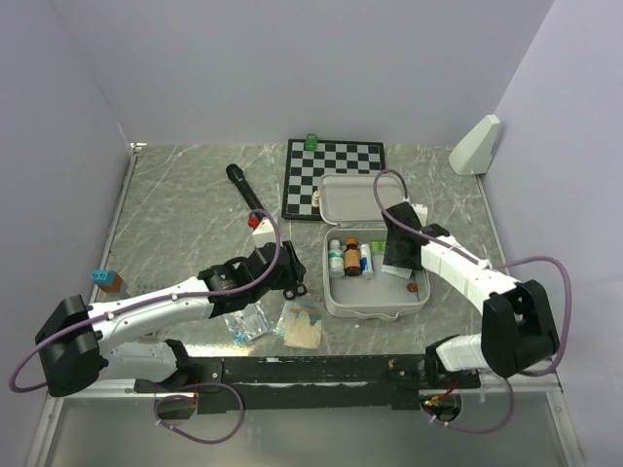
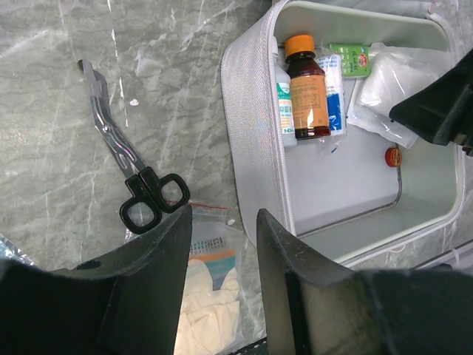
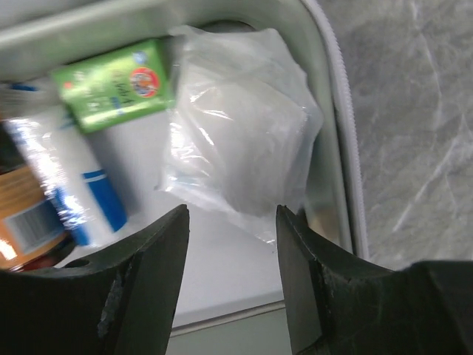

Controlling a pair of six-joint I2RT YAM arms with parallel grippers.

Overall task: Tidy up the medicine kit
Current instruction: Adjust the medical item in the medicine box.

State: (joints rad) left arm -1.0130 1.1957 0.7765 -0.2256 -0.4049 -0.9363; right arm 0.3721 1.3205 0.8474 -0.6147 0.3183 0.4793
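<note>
The medicine kit (image 1: pixel 337 297) lies open at the table's middle, its lid (image 1: pixel 350 199) flat behind it. Inside lie a brown bottle with an orange cap (image 2: pixel 307 92), a green box (image 3: pixel 118 85), a blue-and-white tube (image 3: pixel 70 174), a small red item (image 2: pixel 392 155) and a clear bag holding a white pad (image 3: pixel 240 126). My right gripper (image 3: pixel 231 213) hovers open over the kit's right side, the bag resting just beyond its tips. Left of the kit, my left gripper (image 2: pixel 223 214) stands open above a bag of pale gloves (image 2: pixel 214 281). Black-handled scissors (image 2: pixel 122 159) lie on the table nearby.
A chessboard (image 1: pixel 333 170) sits behind the kit, with a green piece (image 1: pixel 311 141) at its far edge. A black rod (image 1: pixel 245 192) lies to the left of it, and a white wedge (image 1: pixel 477 146) stands at the back right. A blue-topped block (image 1: pixel 107 281) is at the far left.
</note>
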